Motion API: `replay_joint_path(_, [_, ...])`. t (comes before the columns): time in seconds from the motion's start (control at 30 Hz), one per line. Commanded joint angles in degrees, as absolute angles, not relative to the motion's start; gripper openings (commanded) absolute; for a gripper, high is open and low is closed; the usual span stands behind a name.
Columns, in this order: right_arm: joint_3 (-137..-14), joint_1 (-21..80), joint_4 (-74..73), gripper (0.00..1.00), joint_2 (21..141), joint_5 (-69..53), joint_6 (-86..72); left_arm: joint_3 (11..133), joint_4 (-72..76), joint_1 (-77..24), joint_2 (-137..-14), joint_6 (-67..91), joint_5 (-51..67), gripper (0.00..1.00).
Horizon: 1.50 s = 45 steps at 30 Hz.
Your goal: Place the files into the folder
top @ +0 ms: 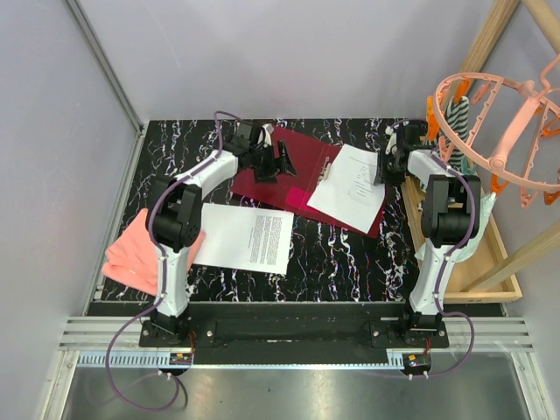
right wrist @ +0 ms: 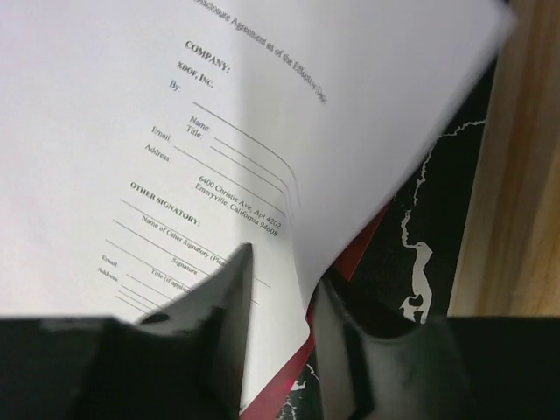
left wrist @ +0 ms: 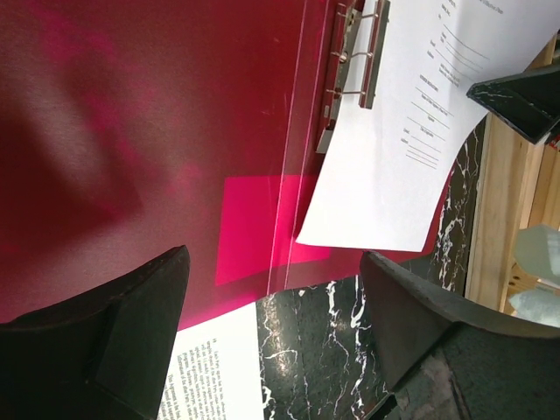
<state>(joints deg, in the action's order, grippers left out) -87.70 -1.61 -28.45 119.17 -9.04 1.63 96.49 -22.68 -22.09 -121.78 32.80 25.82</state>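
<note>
My left gripper [top: 273, 164] is hanging with jaws spread wide, holding nothing, over the left flap of the glossy crimson folder [top: 261, 184], which is lying open at upper centre of the top view. My right gripper [right wrist: 284, 271] is straddling the right edge of the white printed sheet [right wrist: 131, 87] on the folder's right half, jaws barely parted; I cannot tell whether they are pinching it. Only my left wrist view is showing the metal clip [left wrist: 354, 52]. A second sheet [top: 249, 238] is lying lower left on the marbled black table [top: 341, 254].
</note>
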Motion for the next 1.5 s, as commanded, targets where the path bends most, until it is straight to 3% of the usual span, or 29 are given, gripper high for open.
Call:
replay_joint_path(0.0, [-87.1, -1.5, -26.4, 0.45, 118.4, -13.2, -3.4, 98.1, -21.2, -24.4, -120.8, 31.6, 28.8, 0.82])
replay_joint_path(0.2, [-82.8, -1.5, -22.2, 0.57, 116.7, -12.8, -11.7, 100.5, -21.5, -27.8, -124.3, 31.8, 28.1, 0.79])
replay_joint_path(0.37, [-79.1, -1.5, -19.1, 0.55, 114.9, -8.9, -14.5, 101.7, -22.1, -29.7, -125.2, 31.7, 27.1, 0.77])
replay_joint_path(0.4, [-78.6, -1.5, -18.1, 0.52, 114.4, -8.8, -14.0, 101.6, -22.1, -29.8, -125.1, 31.6, 26.8, 0.77])
replay_joint_path(0.5, [-78.5, -1.5, -18.4, 0.28, 113.6, -8.4, -12.5, 101.6, -22.1, -29.9, -124.7, 31.4, 26.6, 0.77])
replay_joint_path(0.53, [-78.7, -1.5, -18.9, 0.13, 113.7, -9.0, -11.9, 101.6, -22.1, -29.9, -124.6, 31.3, 26.7, 0.77])
replay_joint_path(0.67, [-79.3, -1.5, -21.8, 0.00, 113.6, -10.9, -7.6, 101.6, -22.3, -29.9, -124.4, 30.9, 26.6, 0.77])
replay_joint_path(1.23, [-81.8, -3.2, -26.7, 0.00, 113.7, -15.3, 9.7, 101.3, -23.1, -29.8, -124.0, 29.6, 27.1, 0.77])
replay_joint_path(1.47, [-84.1, -3.2, -26.6, 0.00, 115.0, -18.2, 7.7, 101.8, -23.3, -29.9, -124.3, 29.9, 27.4, 0.77])
